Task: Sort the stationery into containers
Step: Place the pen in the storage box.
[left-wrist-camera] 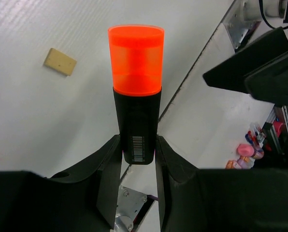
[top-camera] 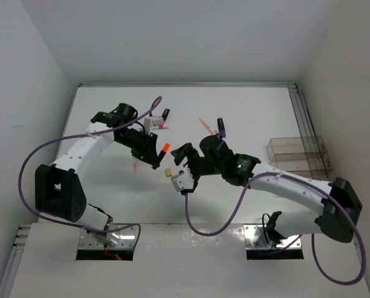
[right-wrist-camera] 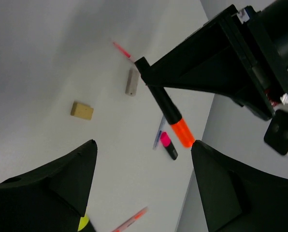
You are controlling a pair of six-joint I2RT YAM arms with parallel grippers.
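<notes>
Black-barrelled, orange-capped highlighter (left-wrist-camera: 136, 96) tight in left claw (left-wrist-camera: 137, 151); right claw (right-wrist-camera: 144, 144) wide, empty.

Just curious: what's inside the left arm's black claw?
A stubby black highlighter with an orange cap, pinched at its base by the left gripper. The fingers cover its gripped sides.

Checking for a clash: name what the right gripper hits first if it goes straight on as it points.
Probably the orange highlighter held by the left gripper; its orange end hangs just ahead of the open right gripper. Depth is unclear; it could miss.
</notes>
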